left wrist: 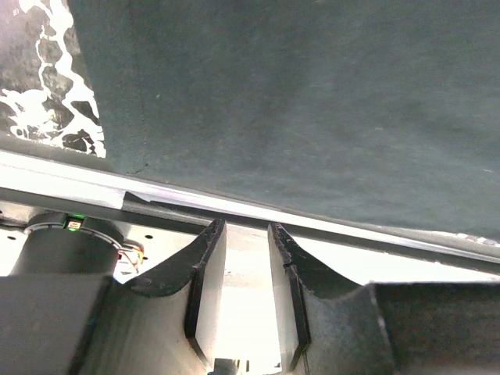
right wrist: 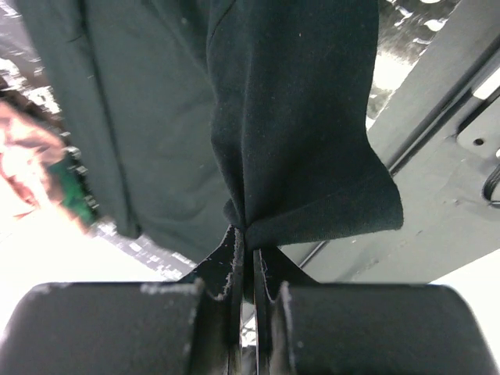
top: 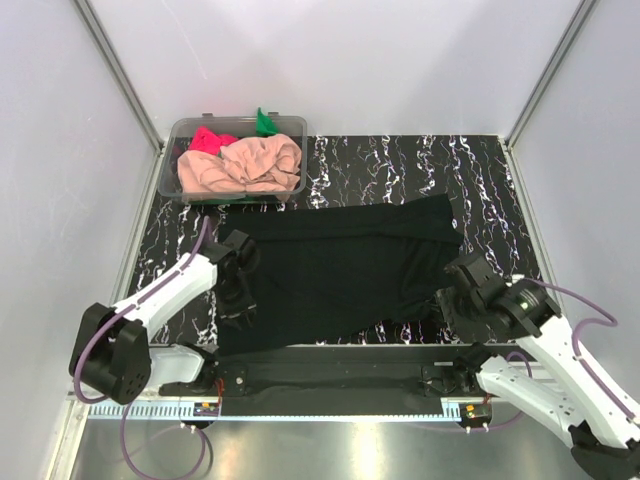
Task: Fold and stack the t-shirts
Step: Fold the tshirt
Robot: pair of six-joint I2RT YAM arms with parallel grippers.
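**Right gripper (right wrist: 244,234) clamped on the large black cloth t-shirt (top: 340,270); left gripper (left wrist: 246,230) released.**
The shirt lies spread on the black white-veined marbled tabletop (top: 400,160), just in front of the clear plastic tub (top: 230,119). The right jaws pinch a bunched fold at the shirt's end farthest from the tub. The left jaws gape with nothing between them at the shirt's edge straight in front of the tub. In the tub lie the crumpled peach-pink t-shirt (top: 240,165), the bright pink-red t-shirt (top: 207,138) and the green t-shirt (top: 265,122).

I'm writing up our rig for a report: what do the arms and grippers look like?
The left arm and right arm have white shells and black joints, with purple cables looping alongside. The left gripper and right gripper are black, with flat tapering fingers.
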